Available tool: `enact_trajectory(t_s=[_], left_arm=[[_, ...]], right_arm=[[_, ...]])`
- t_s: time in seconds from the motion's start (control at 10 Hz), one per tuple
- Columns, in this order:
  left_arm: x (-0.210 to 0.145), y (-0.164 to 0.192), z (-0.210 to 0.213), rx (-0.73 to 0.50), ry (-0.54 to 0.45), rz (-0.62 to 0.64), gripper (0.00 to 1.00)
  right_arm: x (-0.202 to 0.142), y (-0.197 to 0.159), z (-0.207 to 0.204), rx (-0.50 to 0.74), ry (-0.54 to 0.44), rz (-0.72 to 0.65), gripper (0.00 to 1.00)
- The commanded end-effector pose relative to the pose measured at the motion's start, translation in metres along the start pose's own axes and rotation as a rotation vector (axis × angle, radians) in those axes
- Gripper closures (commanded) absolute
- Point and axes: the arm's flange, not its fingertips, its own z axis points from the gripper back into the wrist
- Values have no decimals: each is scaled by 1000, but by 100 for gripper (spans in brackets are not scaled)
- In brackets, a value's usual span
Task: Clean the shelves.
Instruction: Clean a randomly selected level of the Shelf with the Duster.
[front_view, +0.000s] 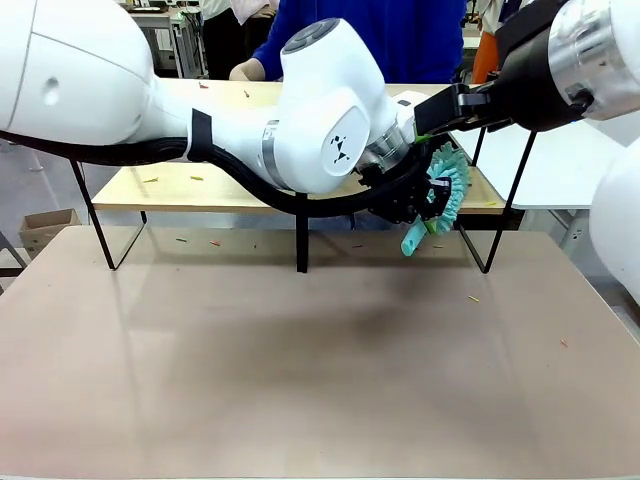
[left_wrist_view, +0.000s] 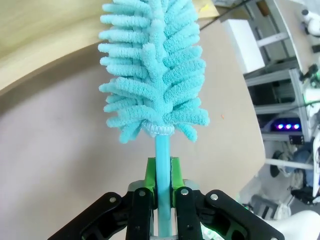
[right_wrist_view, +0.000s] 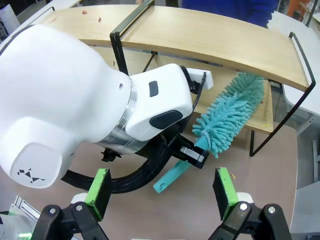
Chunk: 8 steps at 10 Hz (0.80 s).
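**Left claw clamps duster at the shelves' right end**

The left gripper (left_wrist_view: 162, 167) is closed tight on the teal handle of a fluffy duster (left_wrist_view: 155, 75). The duster's head reaches in between the two boards of the shelves (right_wrist_view: 200, 35), over the lower board's right end. The right gripper (right_wrist_view: 162, 195) hangs facing the shelves, jaws wide, holding nothing. The shelves stand on the beige tabletop (front_view: 300, 380).
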Motion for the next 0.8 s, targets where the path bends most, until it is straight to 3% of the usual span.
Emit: enact_trajectory(t_s=[0.0,0.2,0.7], left_arm=[[-1,1,7,-62,61,-99,87],[-13,0,15,-146,156,-223,87],[-89,19,71,-71,170,-259,87]], right_arm=[[0,0,-1,5,0,-4,0],[0,0,-1,5,0,-4,0],[0,0,-1,5,0,-4,0]])
